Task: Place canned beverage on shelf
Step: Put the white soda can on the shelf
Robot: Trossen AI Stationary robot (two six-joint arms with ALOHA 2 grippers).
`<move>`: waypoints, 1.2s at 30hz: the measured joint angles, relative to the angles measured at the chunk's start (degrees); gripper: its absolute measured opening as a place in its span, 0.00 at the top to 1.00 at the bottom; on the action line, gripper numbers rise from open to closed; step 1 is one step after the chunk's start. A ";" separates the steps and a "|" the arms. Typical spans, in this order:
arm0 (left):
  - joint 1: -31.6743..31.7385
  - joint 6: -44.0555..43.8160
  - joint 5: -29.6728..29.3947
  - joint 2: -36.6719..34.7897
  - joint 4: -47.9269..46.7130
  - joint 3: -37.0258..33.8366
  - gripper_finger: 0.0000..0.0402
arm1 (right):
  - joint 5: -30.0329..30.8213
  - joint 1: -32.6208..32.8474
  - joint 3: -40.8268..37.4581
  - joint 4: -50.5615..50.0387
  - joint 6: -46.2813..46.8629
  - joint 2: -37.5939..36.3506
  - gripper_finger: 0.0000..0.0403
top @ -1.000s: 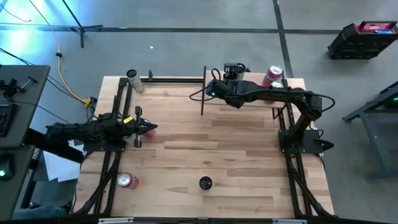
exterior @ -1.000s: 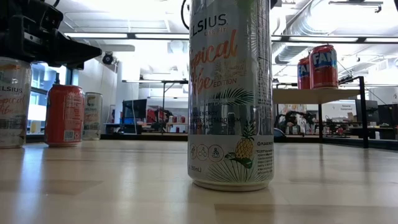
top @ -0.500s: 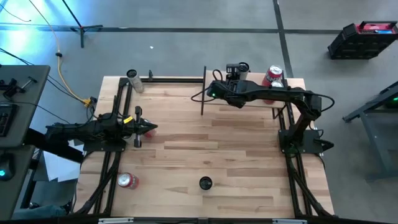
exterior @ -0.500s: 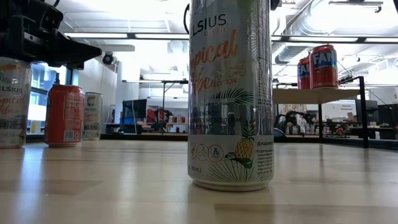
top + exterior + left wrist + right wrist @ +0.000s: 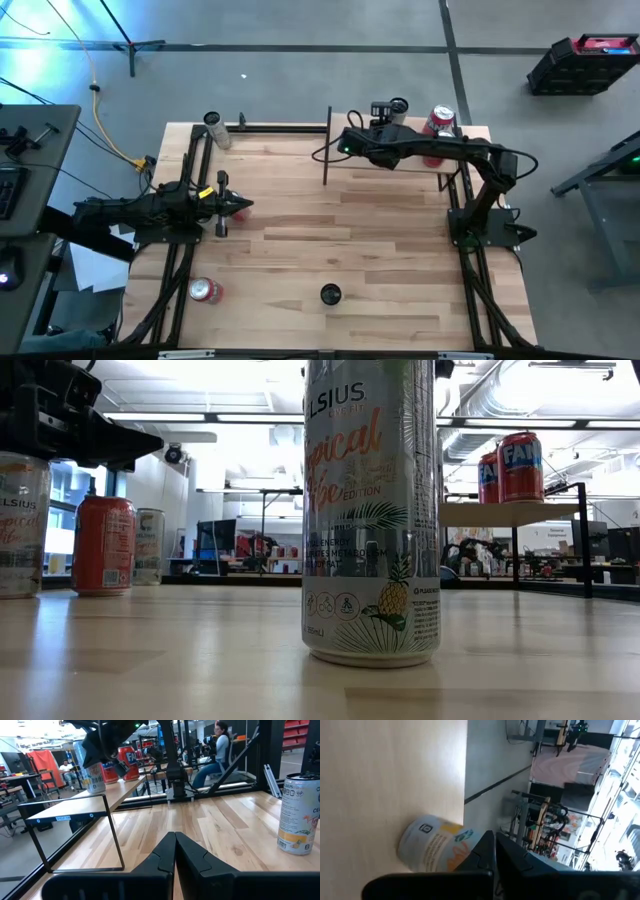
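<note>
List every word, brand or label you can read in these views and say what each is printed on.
"LSIUS", "opical Vibe", "EDITION": on the tall silver pineapple-print can closest to the low camera, lettering cut off at the can's edge.
"LSIUS": on the pale silver can at the left edge.
"FAN": on the red can on the pale wood shelf.
Fine print on these cans, the orange can and the shelf's blue sticker: too small to read.

Three cans [image 5: 441,121] stand on the shelf [image 5: 385,170] at the table's [image 5: 300,250] far right; four cans on the tabletop.
</note>
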 joint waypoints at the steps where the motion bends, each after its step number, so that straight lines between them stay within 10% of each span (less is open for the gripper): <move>1: 0.00 0.00 0.00 0.00 0.00 0.00 0.99 | 0.08 0.01 0.00 -0.55 0.15 0.00 1.00; 18: 0.01 -0.01 0.01 0.00 0.00 0.00 0.99 | 0.21 -1.43 0.41 15.18 -7.56 0.79 1.00; 36: 0.00 0.00 0.01 -0.01 0.02 0.00 0.99 | -0.68 -5.69 5.68 4.41 -3.18 7.06 1.00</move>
